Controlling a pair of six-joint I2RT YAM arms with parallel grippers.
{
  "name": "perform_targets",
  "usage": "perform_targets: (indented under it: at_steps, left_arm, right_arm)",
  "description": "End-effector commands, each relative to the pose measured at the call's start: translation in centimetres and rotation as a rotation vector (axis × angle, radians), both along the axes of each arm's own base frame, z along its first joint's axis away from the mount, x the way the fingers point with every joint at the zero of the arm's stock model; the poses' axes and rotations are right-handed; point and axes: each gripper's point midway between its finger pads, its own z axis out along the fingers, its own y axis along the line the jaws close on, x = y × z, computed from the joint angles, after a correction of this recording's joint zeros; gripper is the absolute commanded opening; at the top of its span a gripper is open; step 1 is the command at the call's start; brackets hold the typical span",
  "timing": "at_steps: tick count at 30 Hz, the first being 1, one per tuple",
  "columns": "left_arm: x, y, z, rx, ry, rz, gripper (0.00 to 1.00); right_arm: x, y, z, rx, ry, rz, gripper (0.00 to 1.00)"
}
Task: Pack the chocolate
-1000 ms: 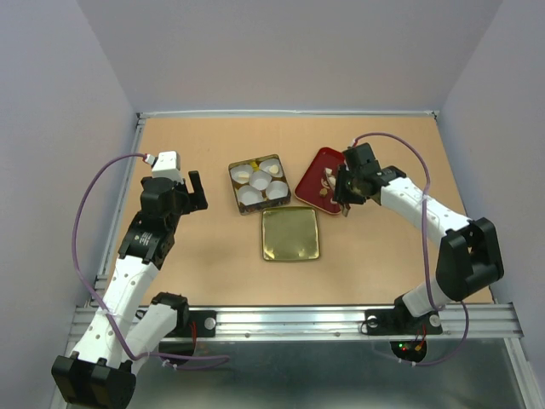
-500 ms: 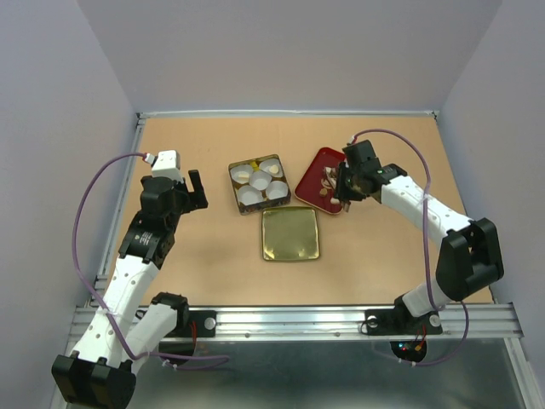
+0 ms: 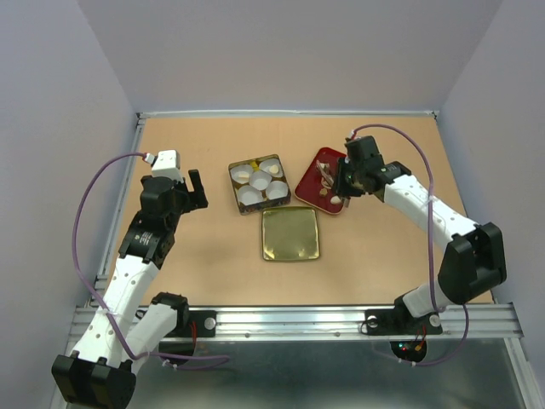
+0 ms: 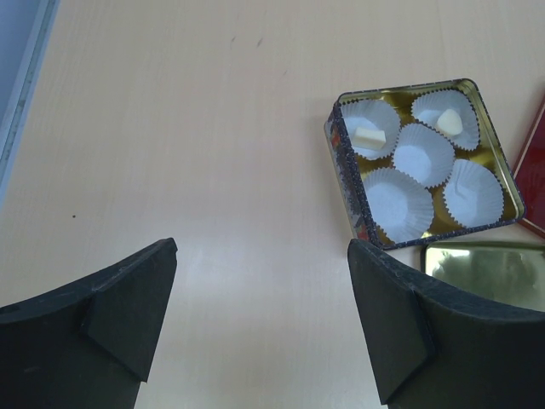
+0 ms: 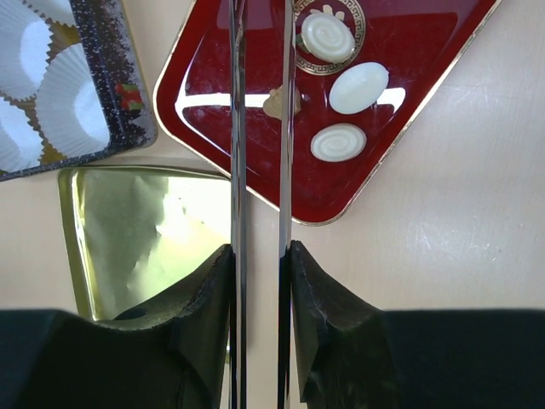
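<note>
Three cream-white chocolates (image 5: 329, 36) (image 5: 358, 87) (image 5: 338, 142) lie on the red tray (image 5: 409, 51). A small tan chocolate (image 5: 274, 102) sits between the two blades of metal tongs (image 5: 237, 128). My right gripper (image 5: 260, 256) is shut on the tongs and hovers at the tray's near edge (image 3: 345, 183). The square tin (image 4: 341, 149) holds several white paper cups; two of them hold a pale chocolate (image 4: 370, 137) (image 4: 450, 123). My left gripper (image 4: 260, 324) is open and empty over bare table to the left of the tin (image 3: 194, 189).
The tin's gold lid (image 3: 290, 233) lies flat in front of the tin (image 3: 260, 183) and left of the red tray (image 3: 317, 175). It also shows in the right wrist view (image 5: 145, 230). Walls enclose the table on three sides.
My right gripper has moved away from the bases, carrying the tongs further over the red tray. The left arm has not moved.
</note>
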Motion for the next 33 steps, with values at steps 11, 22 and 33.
perform_targets:
  at_steps: [11, 22, 33]
  left_arm:
    - [0.4, -0.3, 0.5, -0.016, -0.024, -0.004, 0.93]
    - [0.5, -0.3, 0.6, -0.009, -0.02, -0.007, 0.93]
    - [0.5, -0.4, 0.7, -0.008, -0.02, -0.012, 0.93]
  right_arm:
    - [0.7, 4.0, 10.1, 0.193, -0.208, 0.128, 0.33]
    - [-1.7, 9.2, 9.2, 0.223, -0.161, 0.255, 0.33]
    - [-2.8, 14.1, 8.3, 0.238, -0.13, 0.35, 0.33]
